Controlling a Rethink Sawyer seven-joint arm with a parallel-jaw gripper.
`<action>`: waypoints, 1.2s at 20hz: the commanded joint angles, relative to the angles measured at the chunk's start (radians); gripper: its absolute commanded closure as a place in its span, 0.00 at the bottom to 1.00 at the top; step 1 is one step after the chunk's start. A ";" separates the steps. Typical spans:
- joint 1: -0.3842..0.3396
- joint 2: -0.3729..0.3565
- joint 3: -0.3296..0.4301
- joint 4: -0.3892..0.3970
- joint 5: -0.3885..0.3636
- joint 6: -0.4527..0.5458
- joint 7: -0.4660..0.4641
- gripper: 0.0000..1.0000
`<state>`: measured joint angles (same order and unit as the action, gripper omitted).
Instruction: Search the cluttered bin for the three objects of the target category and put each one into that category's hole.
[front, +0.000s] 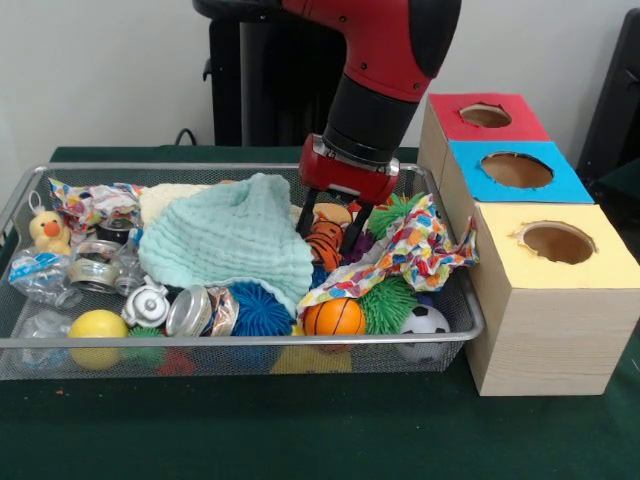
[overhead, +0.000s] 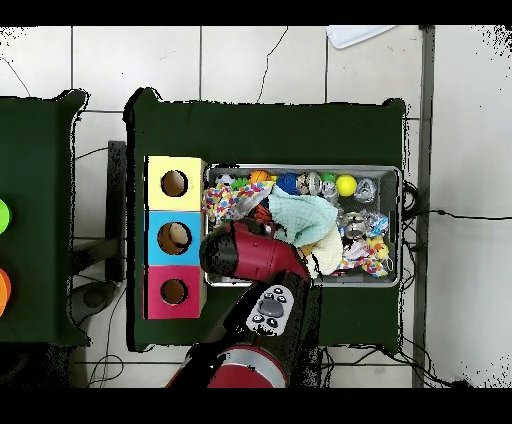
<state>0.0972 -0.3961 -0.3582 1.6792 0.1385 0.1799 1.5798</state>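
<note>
A: Item one, hidden stock?
B: The mint cloth (front: 232, 243) covers the bin's (front: 470, 312) middle; you can't see beneath it.
A: Item two, gripper (front: 330, 235)?
B: Fingers spread either side of the tiger toy (front: 324, 243) at the bin's back; whether they grip it, you cannot tell.

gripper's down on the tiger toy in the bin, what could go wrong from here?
The gripper straddles the orange striped toy, wedged between the mint cloth and the patterned cloth. Lifting could snag either cloth and drag it along. The toy is half buried, so the grasp may slip.
</note>
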 joint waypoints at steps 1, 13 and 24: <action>-0.023 0.082 0.035 0.118 0.072 0.090 0.280 0.00; -0.064 0.103 0.072 0.139 0.112 0.004 0.271 1.00; -0.037 0.003 0.066 0.158 0.092 0.095 0.218 1.00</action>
<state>0.0770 -0.3993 -0.3611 1.7147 0.2111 0.1709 1.5802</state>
